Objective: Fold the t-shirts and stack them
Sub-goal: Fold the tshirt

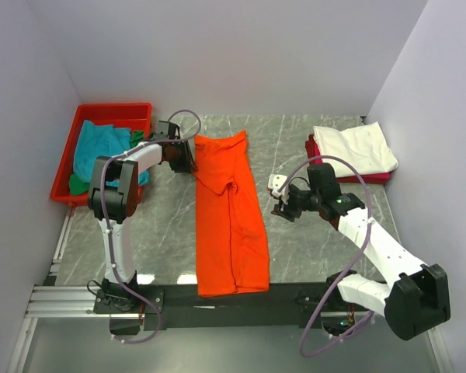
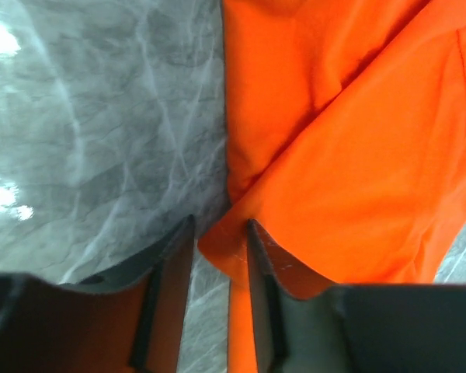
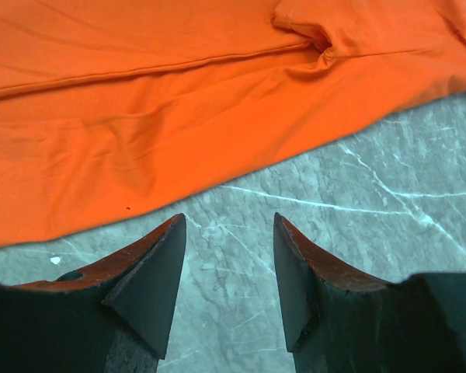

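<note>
Grey veined marble covers the table (image 1: 163,225), boxed in by pale walls (image 1: 217,54) on three sides. At the far left a red tray (image 1: 113,111) holds a crumpled teal shirt (image 1: 97,151), with bits of a green shirt (image 1: 78,185) poking out beside it. At the far right a folded white shirt (image 1: 357,148) lies on a magenta-red shirt (image 1: 311,148), of which only the edge shows. Between them the orange shirt (image 1: 229,225) runs down the middle of the table, folded into a long strip. The left gripper (image 2: 219,229) sits at the strip's far left edge, jaws narrowly apart, with a folded corner of orange cloth between the tips. The right gripper (image 3: 229,233) hovers over bare marble just beside the strip's right edge, jaws apart. The cloth is just ahead of its fingers (image 3: 159,256) and not touching them.
</note>
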Controlling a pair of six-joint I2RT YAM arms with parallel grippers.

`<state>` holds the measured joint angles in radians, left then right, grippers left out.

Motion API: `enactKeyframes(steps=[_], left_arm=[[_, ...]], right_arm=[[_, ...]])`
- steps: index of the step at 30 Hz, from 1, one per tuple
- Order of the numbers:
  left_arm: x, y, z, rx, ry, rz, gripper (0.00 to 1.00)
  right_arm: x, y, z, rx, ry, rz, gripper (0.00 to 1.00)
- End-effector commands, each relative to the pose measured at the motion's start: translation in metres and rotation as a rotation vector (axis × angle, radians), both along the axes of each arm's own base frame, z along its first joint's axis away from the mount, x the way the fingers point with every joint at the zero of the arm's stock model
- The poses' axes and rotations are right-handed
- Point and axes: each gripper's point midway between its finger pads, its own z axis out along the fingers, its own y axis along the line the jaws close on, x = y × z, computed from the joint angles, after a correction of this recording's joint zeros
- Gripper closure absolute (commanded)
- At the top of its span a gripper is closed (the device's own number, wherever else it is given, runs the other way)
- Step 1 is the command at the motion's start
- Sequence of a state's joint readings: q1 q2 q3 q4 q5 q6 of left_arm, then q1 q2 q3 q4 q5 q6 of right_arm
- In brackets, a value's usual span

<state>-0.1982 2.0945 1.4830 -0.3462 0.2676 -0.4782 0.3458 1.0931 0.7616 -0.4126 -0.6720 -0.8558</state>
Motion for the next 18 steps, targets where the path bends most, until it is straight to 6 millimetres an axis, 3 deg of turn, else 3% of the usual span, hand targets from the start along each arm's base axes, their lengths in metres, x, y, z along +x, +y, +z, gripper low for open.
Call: enactKeyframes(steps=[1,10,14,18], left_arm=[[0.001,-0.01,0.004,-0.024,0.006,-0.055,0.63],[-0.005,-0.01,0.001,-0.03,0.04,-0.061,0.74],[-0.001,-0.011,0.014,-0.036,0.004,-0.058,0.86],[0.005,-0.012,0.032,-0.043,-0.029,-0.054,0.89]], right_arm=[[-0.003,0.0,0.002,0.027,0.003,0.002,0.44],[-0.001,-0.003,0.003,0.031,0.003,-0.005,0.44],[-0.001,-0.004,0.002,0.033,0.009,-0.009,0.44],[0.0,-0.006,0.002,0.034,0.012,-0.013,0.44]])
